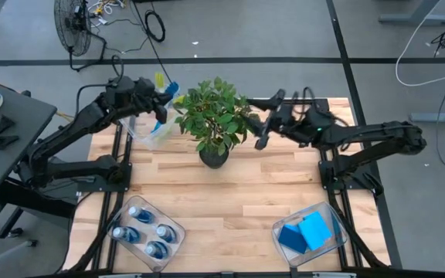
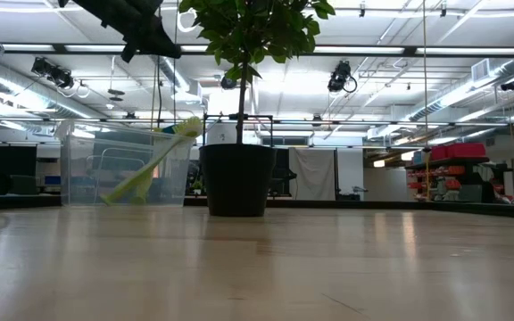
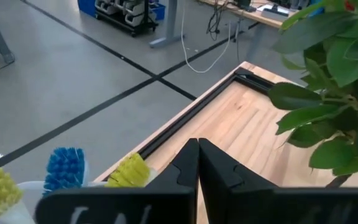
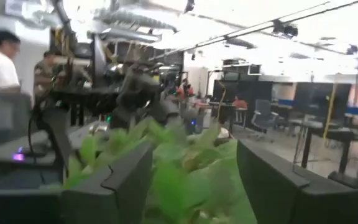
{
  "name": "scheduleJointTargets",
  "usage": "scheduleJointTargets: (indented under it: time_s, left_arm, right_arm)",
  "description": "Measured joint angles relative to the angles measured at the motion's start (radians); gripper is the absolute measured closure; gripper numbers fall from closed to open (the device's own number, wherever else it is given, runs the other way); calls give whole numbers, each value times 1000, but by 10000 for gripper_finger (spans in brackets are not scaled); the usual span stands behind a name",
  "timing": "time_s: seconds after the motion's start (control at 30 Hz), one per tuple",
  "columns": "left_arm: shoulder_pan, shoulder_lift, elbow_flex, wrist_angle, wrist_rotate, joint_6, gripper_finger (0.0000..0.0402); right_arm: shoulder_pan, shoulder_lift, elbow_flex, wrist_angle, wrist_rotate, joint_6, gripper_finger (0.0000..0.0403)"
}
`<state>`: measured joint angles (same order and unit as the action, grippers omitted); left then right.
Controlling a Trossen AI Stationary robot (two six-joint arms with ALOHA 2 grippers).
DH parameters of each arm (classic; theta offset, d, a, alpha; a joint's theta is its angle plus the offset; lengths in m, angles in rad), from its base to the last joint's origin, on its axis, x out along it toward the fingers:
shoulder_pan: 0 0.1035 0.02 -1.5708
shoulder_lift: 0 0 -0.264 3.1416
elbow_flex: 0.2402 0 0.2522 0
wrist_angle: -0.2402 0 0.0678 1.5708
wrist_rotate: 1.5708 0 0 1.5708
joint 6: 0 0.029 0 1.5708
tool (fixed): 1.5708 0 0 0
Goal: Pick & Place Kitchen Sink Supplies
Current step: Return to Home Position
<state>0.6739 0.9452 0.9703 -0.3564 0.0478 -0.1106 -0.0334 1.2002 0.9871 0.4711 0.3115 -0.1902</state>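
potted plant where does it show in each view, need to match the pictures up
high view: plant in the centre, a little above the middle
low view: its dark pot stands in the middle
left wrist view: only its leaves, close by
right wrist view: leaves close ahead, between the fingers
landmark: clear bin holding brushes beside the pot; not in the right wrist view

Three clear plastic bins (image 1: 341,234), one leafy potted plant (image 1: 216,116), three dish brush heads (image 3: 129,171), two yellow-green and one blue, two blue sponges (image 1: 314,229) showing, four or five small blue bottles (image 1: 154,249), hard to count
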Motion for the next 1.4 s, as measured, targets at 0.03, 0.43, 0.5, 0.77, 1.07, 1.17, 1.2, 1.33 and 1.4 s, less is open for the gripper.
scheduleJointTargets:
  time_s: [0.03, 0.43, 0.5, 0.77, 1.07, 1.17, 1.2, 1.33, 1.4]
  left_arm:
    - [-1, -1, 0, 1, 0, 0, 392]
    - [-23, -43, 0, -10, 25, -15, 388]
    - [-40, -53, 0, -9, 45, -40, 388]
    - [-162, -57, 0, -17, 19, -64, 395]
    - [-307, -92, -13, -93, -105, -38, 398]
    - [-327, -138, -55, -98, -105, -46, 398]
    - [-331, -157, -73, -97, -106, -61, 398]
    - [-341, -242, -148, -95, -108, -88, 399]
    - [-347, -282, -176, -91, -107, -89, 399]
  right_arm:
    - [-5, -21, 0, -15, 5, 19, 172]
    - [-24, -236, 0, -509, -170, 196, 227]
    - [-24, -246, 0, -568, -181, 191, 241]
    - [-24, -255, 0, -730, -184, 182, 332]
    - [-24, -257, -22, -838, -247, 181, 394]
    - [-25, -260, -92, -761, -273, 182, 398]
    - [-26, -260, -122, -720, -289, 182, 399]
    - [-27, -260, -253, -523, -333, 176, 399]
    - [-28, -260, -321, -407, -357, 159, 401]
